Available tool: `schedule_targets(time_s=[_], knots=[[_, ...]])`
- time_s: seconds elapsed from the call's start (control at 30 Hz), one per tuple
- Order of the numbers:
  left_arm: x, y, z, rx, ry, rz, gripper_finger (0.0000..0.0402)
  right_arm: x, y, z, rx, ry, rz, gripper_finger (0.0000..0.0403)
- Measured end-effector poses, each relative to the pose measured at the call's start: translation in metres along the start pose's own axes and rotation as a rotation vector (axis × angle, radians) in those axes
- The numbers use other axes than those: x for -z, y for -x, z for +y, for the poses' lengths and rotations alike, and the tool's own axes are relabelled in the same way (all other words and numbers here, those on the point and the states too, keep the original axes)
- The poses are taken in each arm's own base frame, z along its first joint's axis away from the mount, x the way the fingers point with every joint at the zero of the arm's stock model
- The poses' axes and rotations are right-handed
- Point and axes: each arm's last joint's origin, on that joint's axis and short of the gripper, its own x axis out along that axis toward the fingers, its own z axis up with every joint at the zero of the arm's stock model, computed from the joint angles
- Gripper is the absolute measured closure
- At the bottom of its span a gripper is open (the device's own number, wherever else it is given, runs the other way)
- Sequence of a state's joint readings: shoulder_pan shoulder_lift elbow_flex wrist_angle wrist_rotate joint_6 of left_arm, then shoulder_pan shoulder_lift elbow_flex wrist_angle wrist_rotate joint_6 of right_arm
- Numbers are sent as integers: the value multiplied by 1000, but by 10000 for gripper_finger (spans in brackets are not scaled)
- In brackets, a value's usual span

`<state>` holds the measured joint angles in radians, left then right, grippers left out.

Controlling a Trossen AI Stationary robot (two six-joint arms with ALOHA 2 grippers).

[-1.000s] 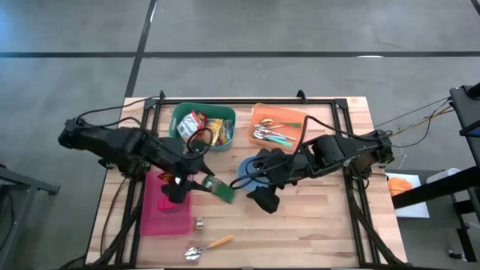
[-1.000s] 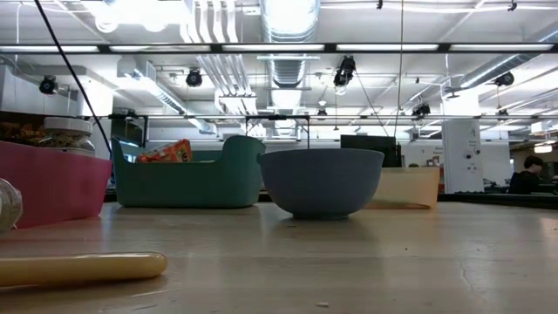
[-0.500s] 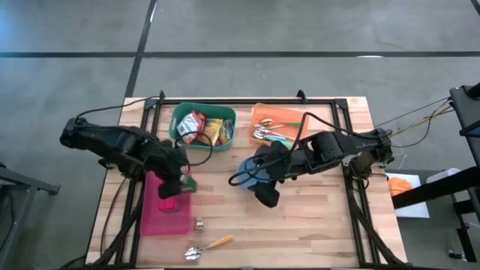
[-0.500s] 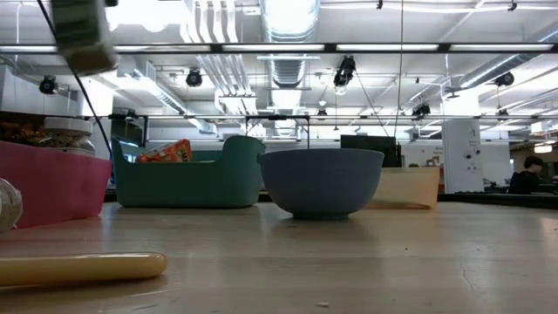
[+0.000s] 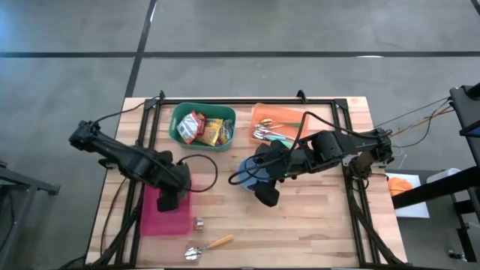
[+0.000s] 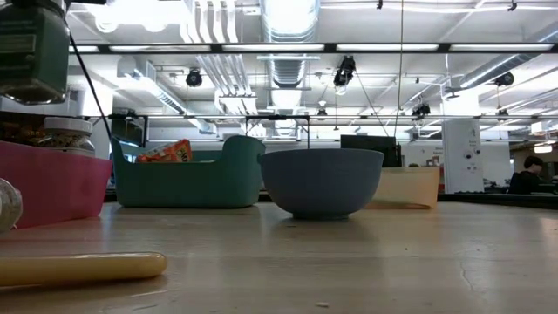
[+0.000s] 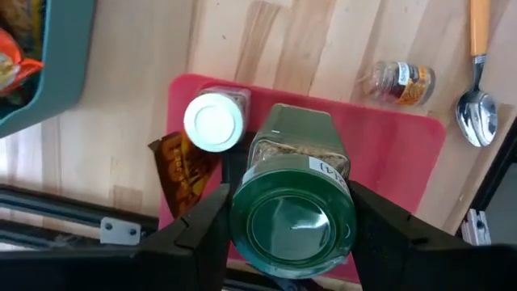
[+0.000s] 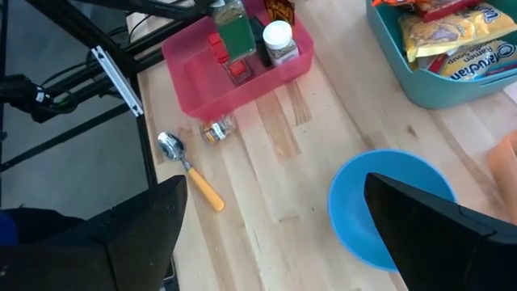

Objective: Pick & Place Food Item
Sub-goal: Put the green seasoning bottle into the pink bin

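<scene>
My left gripper (image 5: 170, 196) points straight down over the pink tray (image 5: 161, 219) and is shut on a green-capped, green-labelled spice jar (image 7: 292, 218). The low view shows the same jar (image 6: 31, 54) hanging above the tray's wall (image 6: 52, 185); the high view hides it under the gripper. In the tray stand a white-capped jar (image 7: 214, 123) and a brown packet (image 7: 181, 163). My right gripper (image 8: 275, 242) hangs open above the blue bowl (image 5: 246, 171), touching nothing. My left gripper pinches the jar at its green cap end (image 7: 242, 230), one finger (image 7: 203, 230) on each side of the cap. The fingers come from above, pointing down. The jar hangs upright below them, clear of the tray and beside the white-capped jar.
A small jar (image 5: 199, 223) lies on the table near the tray, and a yellow-handled spoon (image 5: 210, 244) lies by the near edge. A green bin of snack packets (image 5: 202, 127) and an orange tray of cutlery (image 5: 277, 124) stand at the far side.
My left gripper has swung toward the table's left edge, from beside the tray to over it, and has sunk. It has tipped from slanting outward to pointing straight down and has rolled. The jar it carries has turned from lying sideways to upright.
</scene>
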<state>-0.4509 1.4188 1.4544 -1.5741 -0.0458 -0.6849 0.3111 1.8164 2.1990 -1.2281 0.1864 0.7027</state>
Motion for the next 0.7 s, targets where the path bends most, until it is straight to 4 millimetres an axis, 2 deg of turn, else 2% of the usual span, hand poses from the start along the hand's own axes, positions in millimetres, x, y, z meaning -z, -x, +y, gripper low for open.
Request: schedule_targets(time_s=[0.43, 0.7], knots=[[-12, -21, -18, -62, -5, 68, 211, 1, 0, 0, 5, 1, 8, 30], [-13, -30, -21, -70, -9, 72, 211, 3, 0, -2, 21, 6, 27, 30]])
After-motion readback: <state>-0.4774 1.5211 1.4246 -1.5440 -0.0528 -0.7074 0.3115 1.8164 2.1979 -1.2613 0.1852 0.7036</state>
